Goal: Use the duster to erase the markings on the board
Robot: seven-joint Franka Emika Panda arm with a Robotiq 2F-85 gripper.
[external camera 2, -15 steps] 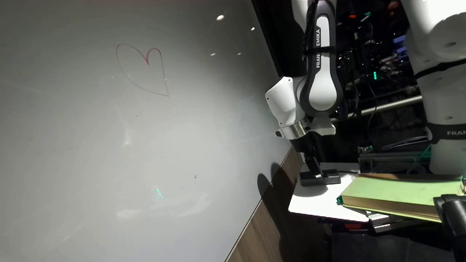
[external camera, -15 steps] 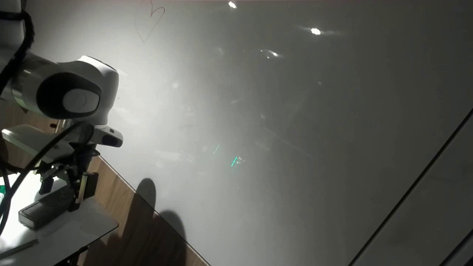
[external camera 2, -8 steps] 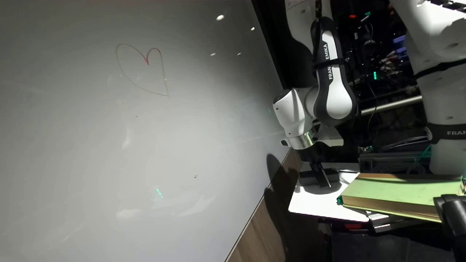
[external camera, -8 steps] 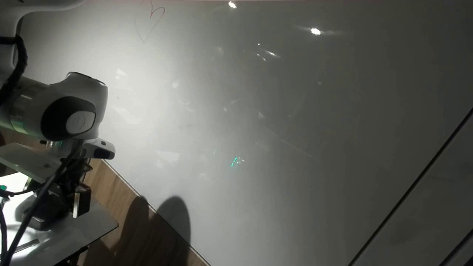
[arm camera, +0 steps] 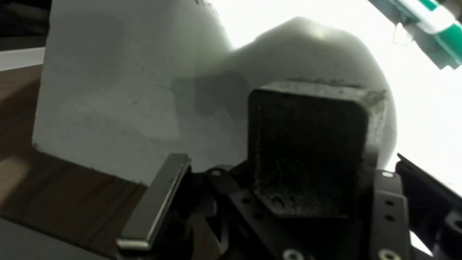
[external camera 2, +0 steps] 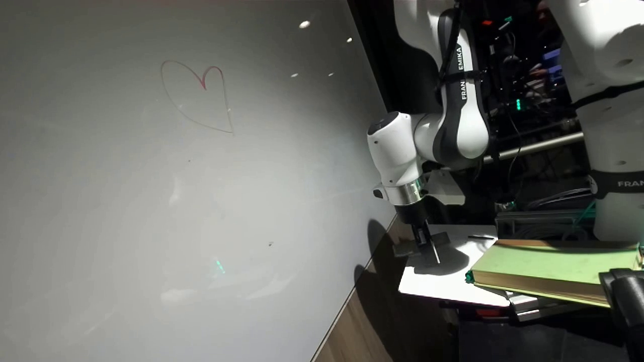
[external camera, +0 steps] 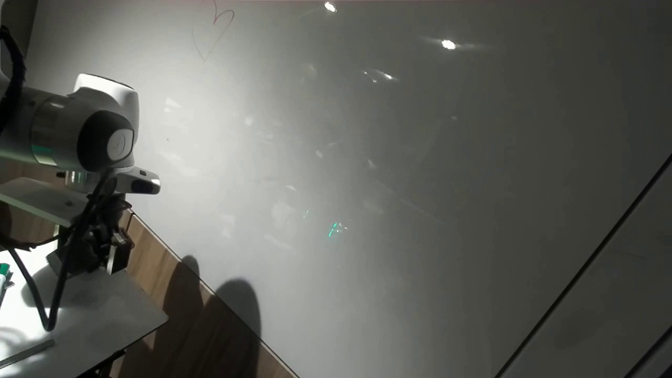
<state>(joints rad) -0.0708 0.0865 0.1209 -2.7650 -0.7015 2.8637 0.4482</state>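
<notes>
The duster [arm camera: 310,141], a dark grey-black block, sits between the fingers of my gripper [arm camera: 299,177] in the wrist view. In an exterior view its dark ends [external camera 2: 443,239] stick out on both sides of the gripper [external camera 2: 425,245]. It hangs just above the white table, its shadow falling below it. The contact of the fingertips on it is partly hidden. The large white-grey board [external camera 2: 126,211] fills most of both exterior views. On it the markings [external camera 2: 203,84] form a thin red heart outline, high on the board, far from the gripper.
The small white table [external camera: 115,310] is under the gripper. Green-capped markers [arm camera: 429,25] and a dark strip [external camera: 26,353] lie on it. A green book [external camera 2: 558,261] overlaps its side, near a second white arm [external camera 2: 614,146]. A wood panel [external camera: 157,262] borders the board.
One second ago the gripper stood open around the duster on the table. It dropped lower, shut on the duster, and has risen with it, shifting slightly toward the board.
</notes>
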